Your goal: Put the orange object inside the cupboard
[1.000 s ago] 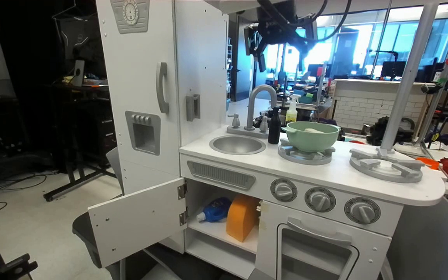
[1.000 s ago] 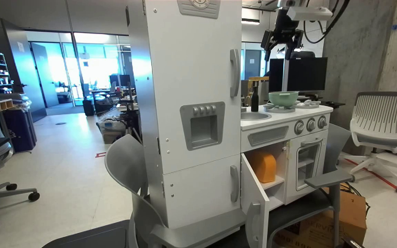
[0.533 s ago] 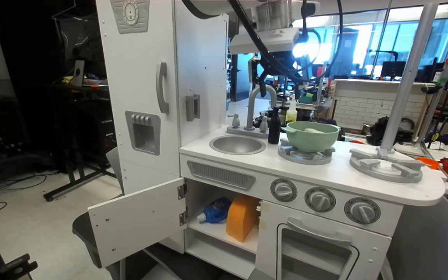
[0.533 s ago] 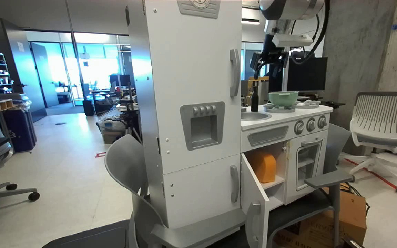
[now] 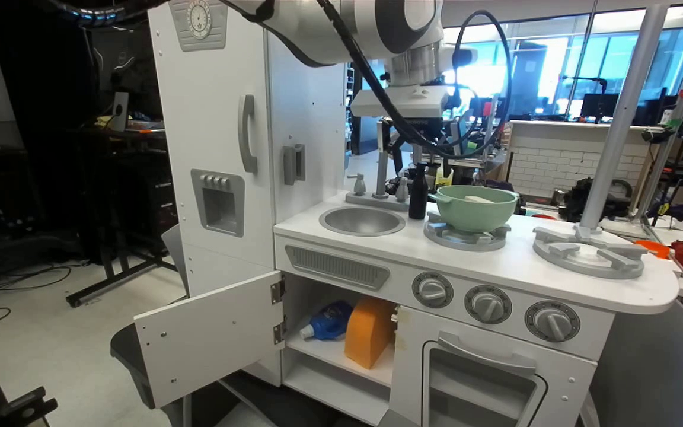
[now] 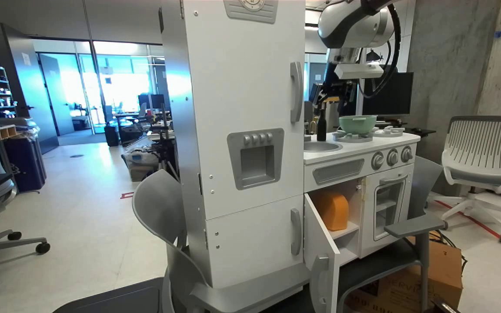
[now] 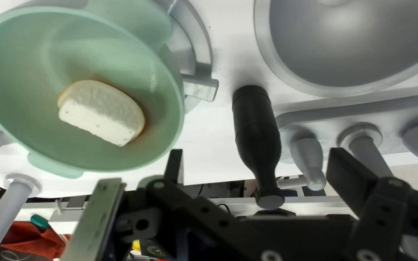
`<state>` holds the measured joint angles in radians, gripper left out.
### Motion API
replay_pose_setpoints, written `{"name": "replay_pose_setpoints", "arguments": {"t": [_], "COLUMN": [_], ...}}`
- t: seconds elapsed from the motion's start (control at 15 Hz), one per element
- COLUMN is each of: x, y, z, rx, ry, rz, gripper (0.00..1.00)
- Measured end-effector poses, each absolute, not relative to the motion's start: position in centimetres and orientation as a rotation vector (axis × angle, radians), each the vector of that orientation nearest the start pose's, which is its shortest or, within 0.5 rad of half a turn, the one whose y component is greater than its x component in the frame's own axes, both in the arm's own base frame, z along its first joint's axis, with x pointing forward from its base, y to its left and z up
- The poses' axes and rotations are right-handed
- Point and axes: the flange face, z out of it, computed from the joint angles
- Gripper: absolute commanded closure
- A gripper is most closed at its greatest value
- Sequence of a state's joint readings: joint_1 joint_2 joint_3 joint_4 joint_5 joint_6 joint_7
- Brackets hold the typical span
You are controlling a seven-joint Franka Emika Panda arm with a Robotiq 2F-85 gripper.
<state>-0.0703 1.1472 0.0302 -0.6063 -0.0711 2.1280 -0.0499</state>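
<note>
Nearest, out in front of and below the sink basin, the hinged cupboard door stands swung open; a stray push could swing it shut and bar the opening. It is a flat, white-painted panel.

Beneath the sink basin, inside the cupboard, the orange arched block stands on the inner shelf in both exterior views, where it already stood before. It sits close to the front edge, and a careless knock might tip it out. Its sides look smooth and matte, its top rounded. Next to it lies a blue detergent-type bottle, glossy, white-capped; if it rolled, it might shove the block. Whether the two touch, I cannot tell.

The sink basin itself is round, shallow and silvery. Beside it, a smooth green two-handled bowl rests on a raised burner; a clipped rim could send it sliding, along with the pitted white bread-like piece inside.

By the sink basin's rear, a black wine-shaped bottle stands upright. Above there hangs the gripper, jaws spread wide, pinching nothing that shows. In the wrist view the bottle's neck appears between the fingers, contact unclear; dropping or sweeping sideways may topple that slender shape or snag the curved grey faucet directly behind the sink basin.

Well beyond the sink basin is a white brick-patterned panel.
</note>
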Motion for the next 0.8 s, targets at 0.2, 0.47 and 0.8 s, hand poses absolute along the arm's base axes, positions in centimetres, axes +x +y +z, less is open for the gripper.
{"name": "replay_pose_setpoints", "arguments": {"t": [0.2, 0.47, 0.8], "x": [83.6, 83.7, 83.8], "y": [-5.1, -5.0, -4.7], "z": [32.5, 31.9, 32.0], "rx": [-3.14, -3.135, -3.123], "ry": [-0.019, -0.019, -0.023], "rz": [-0.605, -0.607, -0.618], "gripper": [0.0, 0.0, 0.0]}}
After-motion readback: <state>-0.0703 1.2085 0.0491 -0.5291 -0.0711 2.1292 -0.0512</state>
